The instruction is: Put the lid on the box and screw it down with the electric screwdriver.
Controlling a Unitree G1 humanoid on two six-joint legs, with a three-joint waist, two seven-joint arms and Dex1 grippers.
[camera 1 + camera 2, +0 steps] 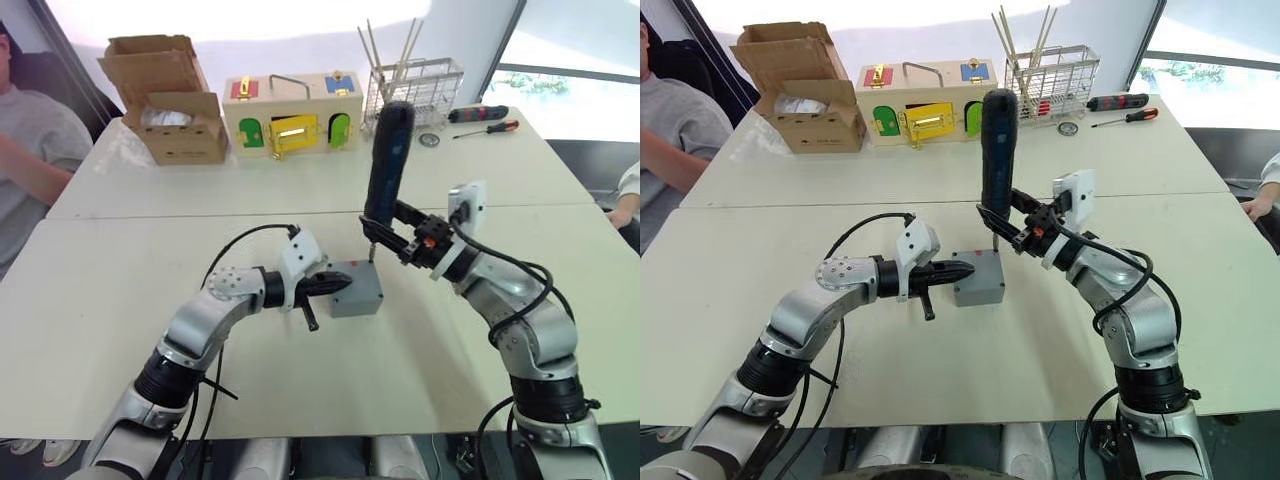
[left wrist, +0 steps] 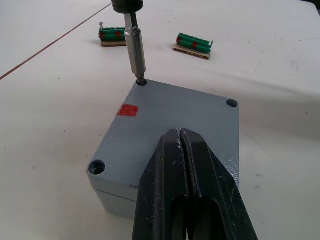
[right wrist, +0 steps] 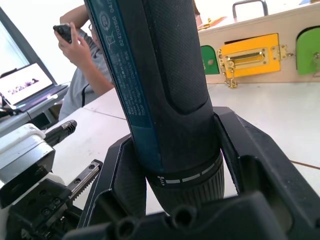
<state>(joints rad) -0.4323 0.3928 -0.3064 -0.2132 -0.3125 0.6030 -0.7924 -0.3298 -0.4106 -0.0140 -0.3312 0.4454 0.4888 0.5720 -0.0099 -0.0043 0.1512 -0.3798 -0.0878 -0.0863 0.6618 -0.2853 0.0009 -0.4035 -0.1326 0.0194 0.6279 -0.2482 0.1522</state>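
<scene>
Bit stands upright in the lid's [image 2: 172, 122] corner screw hole.
The right claw [image 1: 400, 240], frame centre, grips the electric screwdriver [image 1: 388, 160]; the left claw [image 1: 335, 284], closed and empty, presses the box [image 1: 357, 300].

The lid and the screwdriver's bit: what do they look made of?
The lid: probably moulded grey plastic, judging by its matt, finely speckled texture, though painted cast metal is possible. The bit of the electric screwdriver: metal, shiny silver with bright highlights.

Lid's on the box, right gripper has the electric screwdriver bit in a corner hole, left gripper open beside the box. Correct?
Not quite: the left gripper is shut, its fingers pressed together over the lid, as the left wrist view shows. The right gripper does hold the electric screwdriver with its bit in a corner hole.
</scene>
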